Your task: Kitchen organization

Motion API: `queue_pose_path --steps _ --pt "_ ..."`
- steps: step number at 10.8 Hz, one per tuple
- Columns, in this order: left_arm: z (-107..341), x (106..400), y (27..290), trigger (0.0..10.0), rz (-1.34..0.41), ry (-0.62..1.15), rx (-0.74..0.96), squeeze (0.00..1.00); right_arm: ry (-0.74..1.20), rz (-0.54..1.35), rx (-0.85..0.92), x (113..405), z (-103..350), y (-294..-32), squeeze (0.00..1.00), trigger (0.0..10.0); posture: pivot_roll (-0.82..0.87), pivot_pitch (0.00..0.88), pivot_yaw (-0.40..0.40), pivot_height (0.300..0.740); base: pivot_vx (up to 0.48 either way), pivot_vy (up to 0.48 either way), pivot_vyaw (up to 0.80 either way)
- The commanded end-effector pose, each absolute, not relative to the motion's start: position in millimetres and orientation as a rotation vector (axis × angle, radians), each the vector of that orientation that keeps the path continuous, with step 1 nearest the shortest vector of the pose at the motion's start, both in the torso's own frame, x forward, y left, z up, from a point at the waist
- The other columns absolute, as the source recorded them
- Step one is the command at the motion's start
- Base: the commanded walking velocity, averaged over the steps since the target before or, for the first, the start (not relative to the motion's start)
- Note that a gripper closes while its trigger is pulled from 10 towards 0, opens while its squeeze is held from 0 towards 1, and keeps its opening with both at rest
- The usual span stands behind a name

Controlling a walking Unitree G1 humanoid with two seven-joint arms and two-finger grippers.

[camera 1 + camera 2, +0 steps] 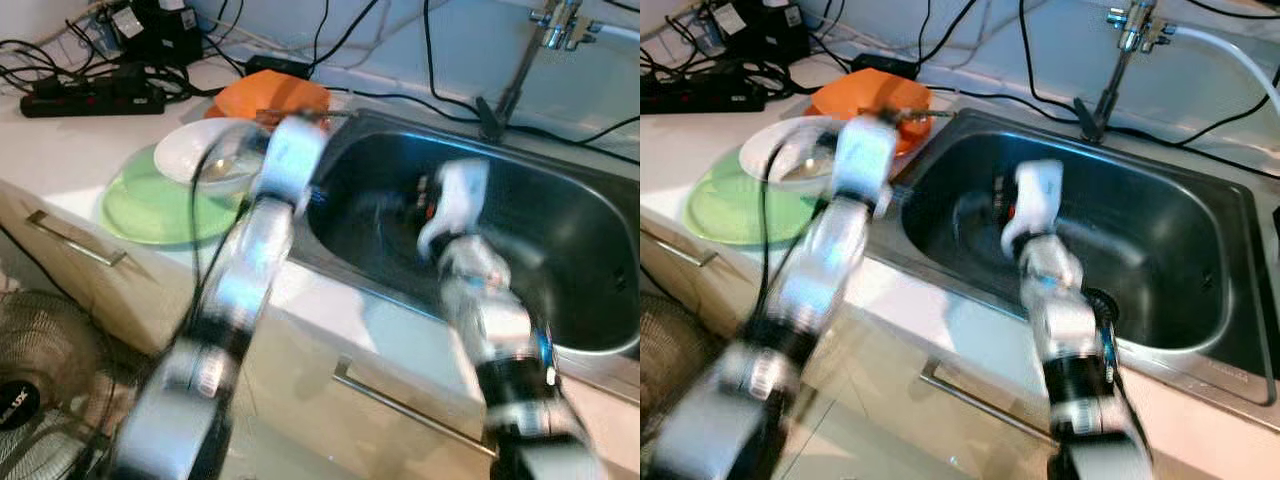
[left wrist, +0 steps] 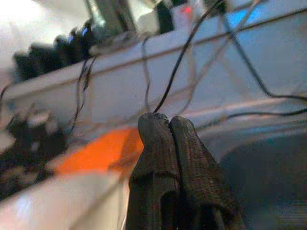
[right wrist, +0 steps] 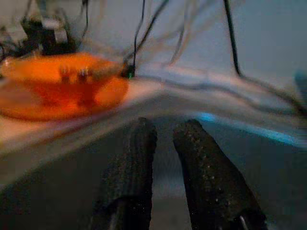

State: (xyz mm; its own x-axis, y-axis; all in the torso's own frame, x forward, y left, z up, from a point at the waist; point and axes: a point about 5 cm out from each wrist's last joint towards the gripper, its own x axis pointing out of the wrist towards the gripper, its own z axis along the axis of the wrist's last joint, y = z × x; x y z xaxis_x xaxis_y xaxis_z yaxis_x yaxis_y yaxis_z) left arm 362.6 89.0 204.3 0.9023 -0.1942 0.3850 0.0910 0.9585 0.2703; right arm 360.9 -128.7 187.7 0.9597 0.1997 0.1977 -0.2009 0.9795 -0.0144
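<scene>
Sink [image 1: 1200, 260] was brushed, glossy metal; orange plate [image 3: 57, 86] shiny plastic; pincer fingers [image 3: 129, 177] carried matt, rough-textured black pads.

Orange plate [image 1: 872, 103], white bowl [image 1: 205, 148] on green plate [image 1: 150, 212]; steel-grey sink [image 1: 1160, 250], blk cables [image 1: 100, 90].

The steel sink [image 1: 1160, 250] basin lay mostly open, with bare metal toward its far and right walls. The right end effector [image 3: 160, 132], its fingers slightly parted, hung above the basin near its left wall. The left end effector [image 2: 165, 125], fingers pressed together, stood over the sink's left rim. Beside that rim an orange plate [image 1: 855, 100], a white bowl [image 1: 780, 150] and a green plate [image 1: 725, 215] crowded the table [image 1: 680, 140]. Black cables [image 1: 1040, 100] trailed along the back edge around the faucet [image 1: 1120, 60].
</scene>
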Motion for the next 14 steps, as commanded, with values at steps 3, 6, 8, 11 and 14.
queue_pose_path --steps 3,6,8,11,14 --pt "197 337 106 10.0 -0.107 -0.409 0.214 0.0 -0.213 0.186 0.007 370 187 -127 0.0 10.0 0.19 0.031 -0.035 0.74 0.0 0.0 0.0" --pt "206 327 136 10.0 0.024 -0.395 0.193 0.0 -0.208 0.213 0.038 374 181 -112 0.0 10.0 0.23 0.0 -0.049 0.74 0.0 0.0 0.0" --pt "205 326 151 10.0 0.076 -0.368 0.161 0.0 -0.213 0.216 0.041 376 182 -111 0.0 10.0 0.23 0.0 -0.05 0.74 0.0 0.0 0.0" --pt "194 330 161 10.0 0.062 -0.258 -0.022 0.0 -0.218 0.199 0.048 378 181 -114 0.0 10.0 0.23 0.004 -0.051 0.74 0.0 0.0 0.0" --pt "183 330 159 10.0 0.023 -0.19 -0.133 0.0 -0.213 0.198 0.047 378 179 -115 0.0 10.0 0.23 0.013 -0.058 0.74 0.0 0.0 0.0"
